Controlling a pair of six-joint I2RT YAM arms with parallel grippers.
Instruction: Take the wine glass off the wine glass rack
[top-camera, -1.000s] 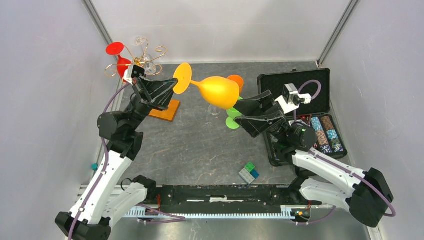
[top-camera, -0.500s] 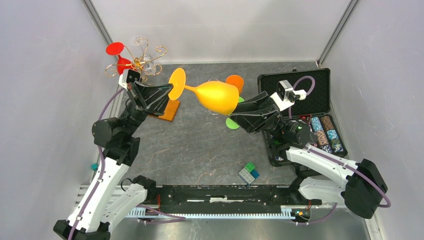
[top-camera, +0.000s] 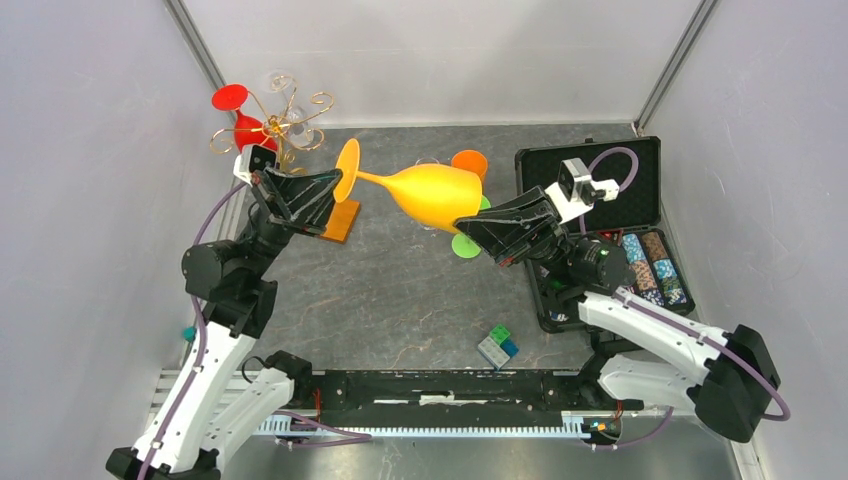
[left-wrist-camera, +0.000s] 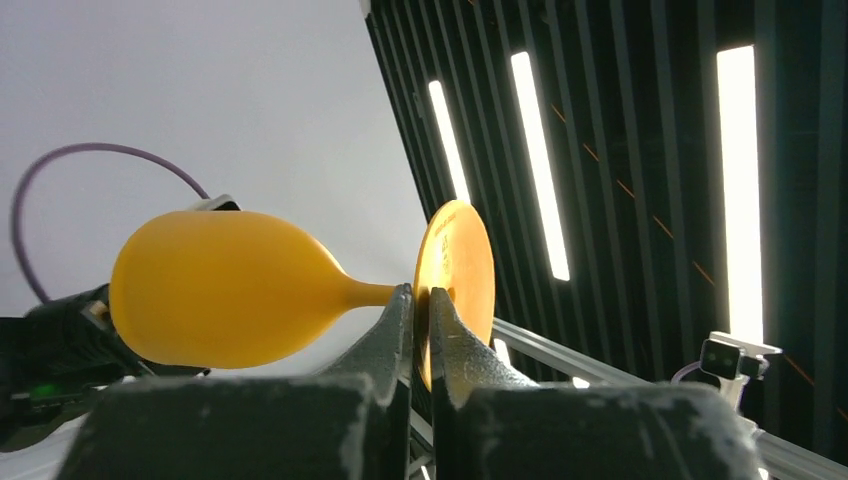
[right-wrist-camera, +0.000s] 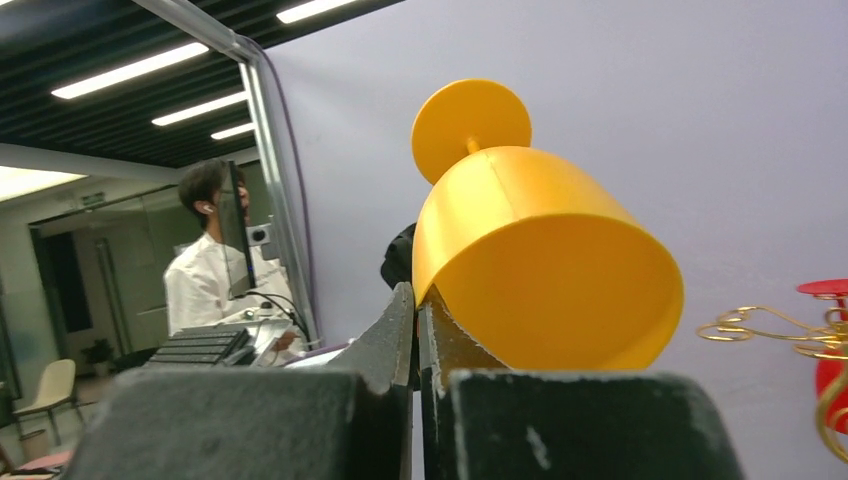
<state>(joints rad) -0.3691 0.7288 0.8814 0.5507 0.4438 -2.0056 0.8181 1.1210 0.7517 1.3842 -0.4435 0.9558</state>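
Note:
A yellow-orange wine glass (top-camera: 430, 195) hangs on its side in mid-air above the table, foot to the left, bowl to the right. My left gripper (top-camera: 338, 192) pinches the edge of the round foot (left-wrist-camera: 458, 265); its fingers (left-wrist-camera: 398, 320) sit close on either side of the disc. My right gripper (top-camera: 464, 222) is shut on the bowl's rim (right-wrist-camera: 540, 260), one finger inside the mouth and one outside. The wine glass rack (top-camera: 285, 125), gold curled wire on an orange base (top-camera: 338, 222), stands at the far left behind the left arm and carries a red glass (top-camera: 238, 115).
An open black case (top-camera: 590, 165) with poker chips lies at the right. An orange cup (top-camera: 470, 160), green pieces (top-camera: 465, 246) and a clear glass sit under the held glass. Small coloured blocks (top-camera: 497, 346) lie near the front rail.
My right gripper has closed from wide open onto the bowl's rim. The glass and the left gripper have drifted slightly left and toward the front.

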